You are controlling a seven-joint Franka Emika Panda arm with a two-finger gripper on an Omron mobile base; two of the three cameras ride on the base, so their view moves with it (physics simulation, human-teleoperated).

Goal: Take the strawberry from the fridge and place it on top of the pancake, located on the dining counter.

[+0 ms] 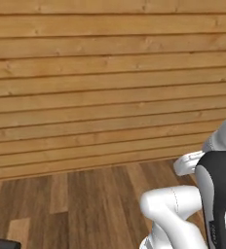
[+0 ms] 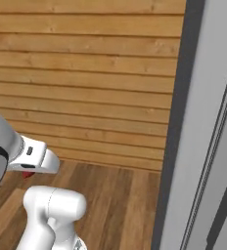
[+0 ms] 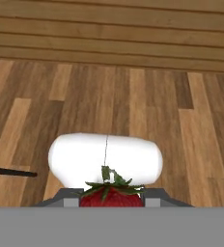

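Jaws closed on the strawberry (image 3: 112, 195), green leaves toward the hand camera, carried low over the wood floor (image 3: 133, 106). Plank wall (image 1: 85, 73) ahead, fridge (image 2: 203, 122) panel on right; bench out of frame, so base must turn.

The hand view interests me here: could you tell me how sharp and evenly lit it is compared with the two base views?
Hand view: the strawberry is fairly crisp, evenly lit, with no glare, cut off below by the grey band. Left base view: flat, soft light on the wooden wall, slight blur, no hard shadows. Right base view: the fridge stands close and looks soft-edged; a red bit shows under the gripper.
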